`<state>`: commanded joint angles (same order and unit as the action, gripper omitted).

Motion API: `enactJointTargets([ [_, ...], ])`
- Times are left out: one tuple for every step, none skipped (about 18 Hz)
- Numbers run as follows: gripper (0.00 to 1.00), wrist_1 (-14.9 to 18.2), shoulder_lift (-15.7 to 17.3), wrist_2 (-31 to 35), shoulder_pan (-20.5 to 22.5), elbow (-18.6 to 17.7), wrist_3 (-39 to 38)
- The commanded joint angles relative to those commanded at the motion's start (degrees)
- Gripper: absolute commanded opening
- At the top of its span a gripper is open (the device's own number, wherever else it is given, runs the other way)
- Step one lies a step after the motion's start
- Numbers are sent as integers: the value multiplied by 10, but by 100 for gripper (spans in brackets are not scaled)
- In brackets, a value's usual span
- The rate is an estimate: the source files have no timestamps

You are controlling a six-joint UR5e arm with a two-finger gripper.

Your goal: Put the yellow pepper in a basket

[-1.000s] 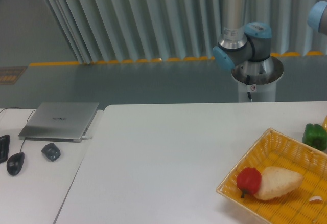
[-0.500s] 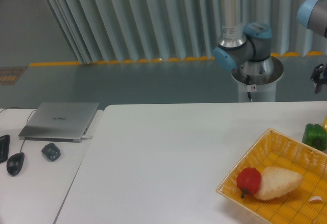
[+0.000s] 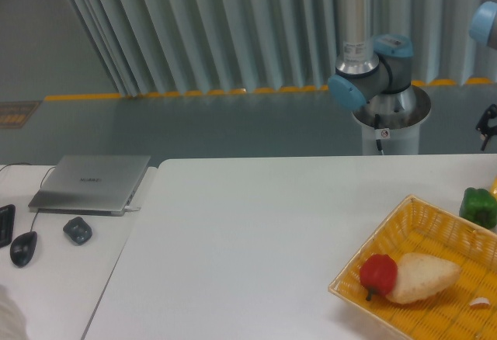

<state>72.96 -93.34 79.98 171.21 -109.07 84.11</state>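
Hanging: gripper (image 3: 488, 124) at right edge | basket (image 3: 404, 223) below | green pepper (image 3: 478, 206) beside basket

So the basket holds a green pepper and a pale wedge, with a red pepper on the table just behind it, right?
Colours are swapped. In the camera view the red pepper lies in the basket against the pale wedge, and the green pepper sits on the table just behind the basket.
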Motion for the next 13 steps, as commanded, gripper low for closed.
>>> enactJointTargets([
  [100, -8, -8, 0, 0, 1, -1],
  [100, -9, -10, 0, 1, 1, 0],
  [100, -10, -11, 0, 1, 3, -1],
  [100, -11, -11, 0, 2, 5, -1],
  [100, -11, -15, 0, 1, 6, -1],
  [100, -11, -17, 0, 0, 6, -1],
  [100, -11, -19, 0, -1, 6, -2],
  [100, -11, -20, 0, -2, 6, -3],
  [100, -12, -20, 1, -3, 5, -4],
  [100, -12, -23, 1, -5, 5, -4],
  [100, -12, -25, 1, -6, 4, -4],
  [100, -12, -26, 1, -7, 3, -5],
  [100, -12, -31, 1, -7, 4, -4],
])
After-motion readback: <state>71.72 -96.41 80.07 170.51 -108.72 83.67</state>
